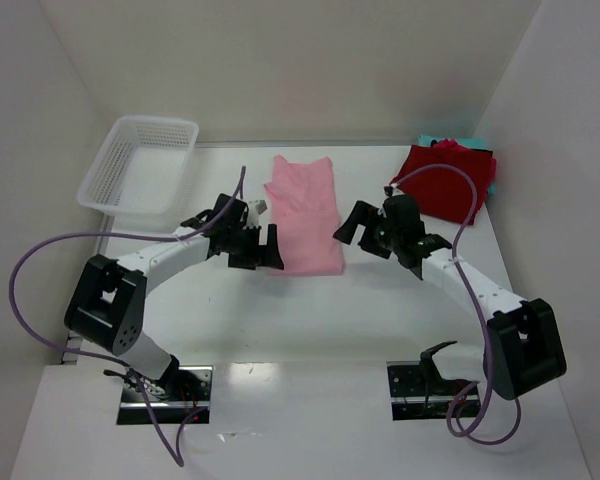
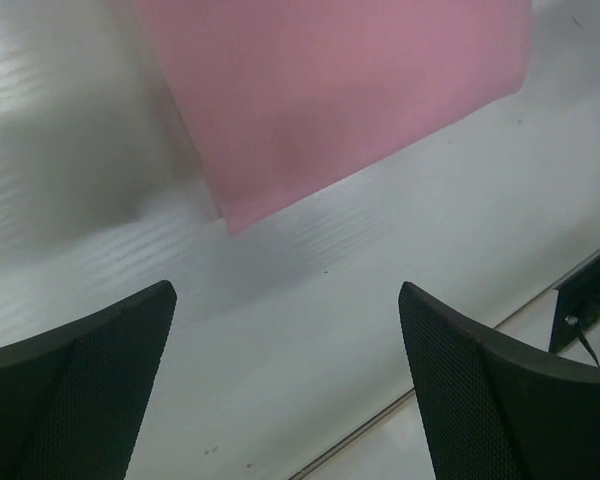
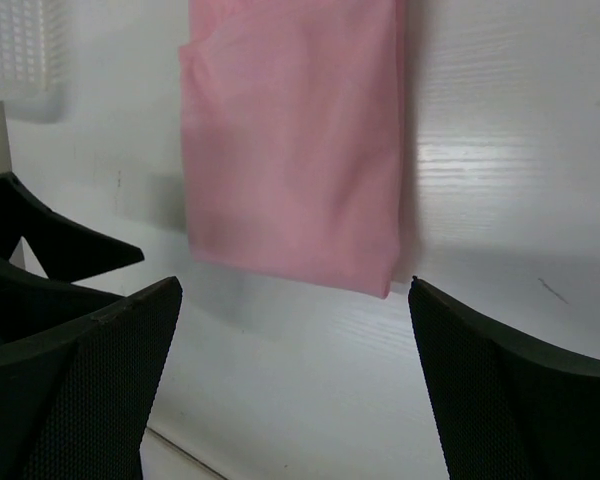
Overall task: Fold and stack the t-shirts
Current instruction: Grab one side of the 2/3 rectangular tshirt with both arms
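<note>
Tee, pink, folded flat btwn left gripper & right gripper; both spread wide, empty.

This is looking like a robotics lab test cell, not a home. A left arm and a right arm are sitting bolted on what seem to be metal plates at the near edge of a white desk. Plain white panels are walling it in, purple cables are looping loose, and a pink t-shirt and a white mesh basket are lying out.
</note>
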